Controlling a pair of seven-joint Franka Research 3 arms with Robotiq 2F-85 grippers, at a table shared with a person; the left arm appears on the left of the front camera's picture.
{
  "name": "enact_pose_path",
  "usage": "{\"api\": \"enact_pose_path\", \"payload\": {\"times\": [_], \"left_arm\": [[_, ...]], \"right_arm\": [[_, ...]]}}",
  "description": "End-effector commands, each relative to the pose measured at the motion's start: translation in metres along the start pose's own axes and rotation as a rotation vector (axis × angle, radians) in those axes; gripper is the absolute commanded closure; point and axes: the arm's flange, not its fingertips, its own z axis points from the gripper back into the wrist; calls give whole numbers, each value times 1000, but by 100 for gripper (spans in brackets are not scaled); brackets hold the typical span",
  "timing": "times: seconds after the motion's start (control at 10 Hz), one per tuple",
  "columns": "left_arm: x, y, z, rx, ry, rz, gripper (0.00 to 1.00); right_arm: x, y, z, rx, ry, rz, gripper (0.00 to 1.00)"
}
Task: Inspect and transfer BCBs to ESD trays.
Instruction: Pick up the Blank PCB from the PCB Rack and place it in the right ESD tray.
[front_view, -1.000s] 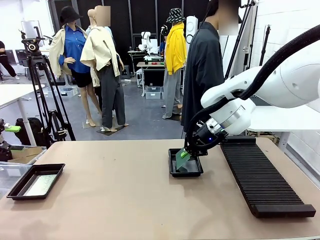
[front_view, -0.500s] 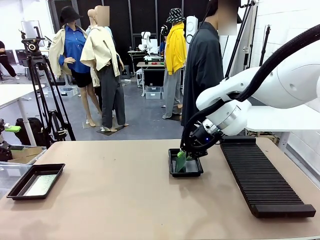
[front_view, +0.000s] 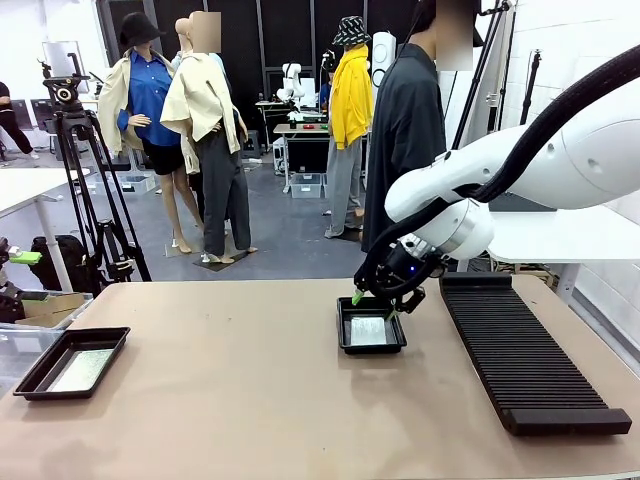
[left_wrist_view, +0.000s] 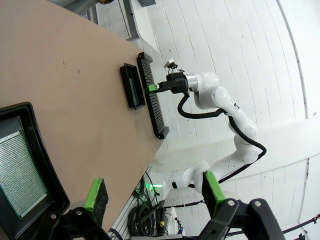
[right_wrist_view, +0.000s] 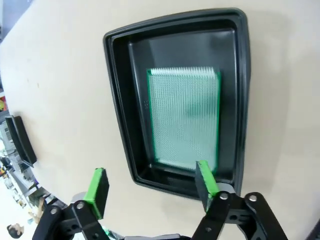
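Nearest the robot, the tan table (front_view: 240, 400) carries a black tray (front_view: 72, 362) at its left front corner, with a board (front_view: 80, 369) lying flat on its floor. In the left wrist view that tray (left_wrist_view: 37, 165) and its board (left_wrist_view: 20, 170) sit at the bottom left, and the left gripper (left_wrist_view: 152, 197) hangs above the table beside them with its green pads spread wide and nothing between them.

Farther in, right of the middle, a second tray (front_view: 371, 327) holds another board (front_view: 371, 330) lying flat inside. The right gripper (front_view: 375, 305) hovers just over this tray's far edge, jaws parted and empty, clear of the board. From the right wrist camera, the green fingers (right_wrist_view: 98, 190) stand apart at the bottom edge, and the board (right_wrist_view: 185, 115) rests on the tray's (right_wrist_view: 120, 100) floor, nearer one side wall than the other, not touching the gripper (right_wrist_view: 152, 187).

Just right of that tray, a long ribbed black rack (front_view: 520, 355) runs from the front right towards the far edge.

Beyond the table's far side, a person (front_view: 405, 130) in a dark shirt stands behind the right arm.
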Motion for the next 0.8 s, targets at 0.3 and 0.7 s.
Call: {"api": "enact_pose_path", "payload": {"times": [0.3, 0.7], "left_arm": [[-1, -2, 2, 15, 9, -3, 0], [-1, -2, 2, 15, 9, -3, 0]], "right_arm": [[-1, 16, 23, -36, 7, -14, 0], [-1, 15, 22, -21, 0, 4, 0]]}}
